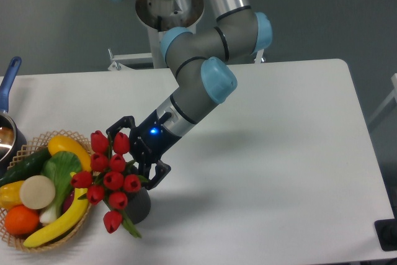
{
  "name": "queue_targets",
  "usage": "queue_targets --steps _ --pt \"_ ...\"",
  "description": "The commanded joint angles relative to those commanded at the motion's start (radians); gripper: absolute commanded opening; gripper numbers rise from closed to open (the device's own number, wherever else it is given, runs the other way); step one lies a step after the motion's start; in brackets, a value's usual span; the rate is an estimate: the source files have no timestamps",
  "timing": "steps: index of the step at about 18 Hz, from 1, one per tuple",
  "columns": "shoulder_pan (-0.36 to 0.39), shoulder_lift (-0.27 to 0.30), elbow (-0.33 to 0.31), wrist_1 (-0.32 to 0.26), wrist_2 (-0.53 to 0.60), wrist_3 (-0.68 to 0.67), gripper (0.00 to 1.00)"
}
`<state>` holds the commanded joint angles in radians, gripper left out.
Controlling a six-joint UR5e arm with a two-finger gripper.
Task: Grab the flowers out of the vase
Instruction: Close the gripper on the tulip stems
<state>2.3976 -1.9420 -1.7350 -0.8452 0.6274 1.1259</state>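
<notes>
Fixed camera view. Lower left of the frame: the flowers [110, 179], red tulip buds with green leaves, stand in the vase [140, 204], which sits on the table [279, 153] just right of the wicker basket [37, 144] of fruit and vegetables. The gripper [138, 153], fingers spread, reaches in from the upper right, its tips against the upper buds; nothing is pinched. The bunch is probably light and soft, with buds that crush easily. The stems just above the vase rim look like the firmest place to grasp.
</notes>
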Motion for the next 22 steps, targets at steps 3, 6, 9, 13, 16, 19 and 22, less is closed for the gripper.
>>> queue_targets --steps 3,6,9,13,16,19,22 --pt "0.0 -0.003 0.012 0.0 0.0 0.0 0.96" --pt "0.002 -0.002 0.015 0.0 0.0 0.0 0.82" --pt "0.003 0.001 0.023 0.0 -0.002 -0.011 0.63" --pt "0.006 0.002 0.028 0.0 -0.003 -0.017 0.52" --pt "0.012 0.003 0.032 0.0 -0.003 -0.018 0.5" --pt "0.014 0.005 0.032 0.0 -0.003 -0.018 0.42" --pt "0.018 0.005 0.037 0.0 -0.008 -0.018 0.42"
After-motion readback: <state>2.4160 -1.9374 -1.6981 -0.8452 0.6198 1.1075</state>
